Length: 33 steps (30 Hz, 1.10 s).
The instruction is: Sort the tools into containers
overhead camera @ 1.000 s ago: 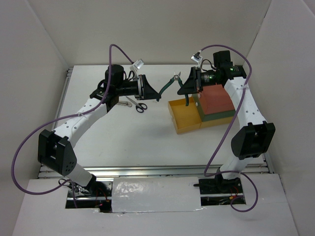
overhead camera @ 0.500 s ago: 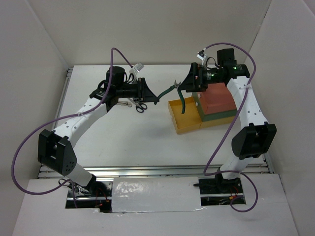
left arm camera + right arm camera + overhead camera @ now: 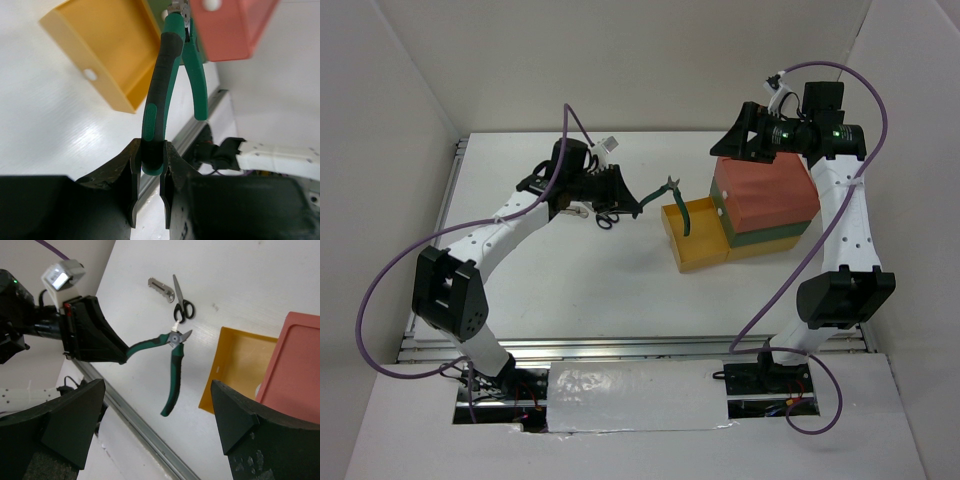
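Bright, even, diffuse light throughout.
Faint soft shadows on white tabletop (image 3: 610,290); streaky sheen there in left wrist view. Black left-gripper fingers (image 3: 134,185) underexposed; black right-gripper fingers (image 3: 70,420) close, blurred.

There are three tools: one pliers (image 3: 174,340), one scissors (image 3: 181,308) and one silver bar (image 3: 160,287). Three boxes make a single stack: one red box (image 3: 765,190), one green box (image 3: 772,238) and one yellow box (image 3: 706,252). There are two arms, left arm (image 3: 490,235) and right arm (image 3: 845,225), and two grippers, left gripper (image 3: 150,159) and right gripper (image 3: 730,148). There are two purple cables, left cable (image 3: 378,300) and right cable (image 3: 775,290).
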### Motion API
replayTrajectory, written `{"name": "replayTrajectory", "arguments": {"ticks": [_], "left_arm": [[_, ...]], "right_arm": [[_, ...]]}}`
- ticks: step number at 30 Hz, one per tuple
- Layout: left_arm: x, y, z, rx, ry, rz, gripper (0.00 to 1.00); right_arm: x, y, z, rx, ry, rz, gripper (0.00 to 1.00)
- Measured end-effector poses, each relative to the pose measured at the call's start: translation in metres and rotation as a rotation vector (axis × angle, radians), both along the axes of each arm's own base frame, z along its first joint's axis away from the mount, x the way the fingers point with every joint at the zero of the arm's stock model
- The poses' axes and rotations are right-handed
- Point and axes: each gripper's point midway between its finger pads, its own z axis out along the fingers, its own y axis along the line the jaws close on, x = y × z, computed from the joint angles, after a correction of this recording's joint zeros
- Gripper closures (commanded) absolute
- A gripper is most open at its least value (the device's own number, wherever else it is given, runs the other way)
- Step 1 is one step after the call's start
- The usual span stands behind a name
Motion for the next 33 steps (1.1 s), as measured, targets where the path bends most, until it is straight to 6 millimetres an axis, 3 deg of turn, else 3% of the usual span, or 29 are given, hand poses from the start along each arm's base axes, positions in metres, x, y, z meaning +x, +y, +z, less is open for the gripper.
{"name": "replayTrajectory", "arguments": {"ticks": [5,8,15,19,33], "left_arm": [[0.005,-0.005,-0.034,0.107,0.055,0.024,1.00],[0.006,-0.009,-0.044,0.153,0.067,0.032,1.00],[0.010,-0.042,-0.043,0.204,-0.009,-0.007,1.00],[0.012,-0.057,-0.045,0.214,-0.023,-0.022,1.00],[0.036,-0.069,-0.085,0.249,0.033,-0.008,1.00]], "right_arm": [[-0.001,-0.010,0.010,-0.035,-0.042,-0.048,0.06],[0.001,-0.018,0.011,-0.041,-0.046,-0.074,0.07],[0.006,-0.029,0.002,-0.073,-0.036,-0.113,0.10],[0.010,-0.036,-0.007,-0.110,-0.027,-0.146,0.24],[0.013,-0.047,-0.017,-0.171,-0.018,-0.182,0.26]]}}
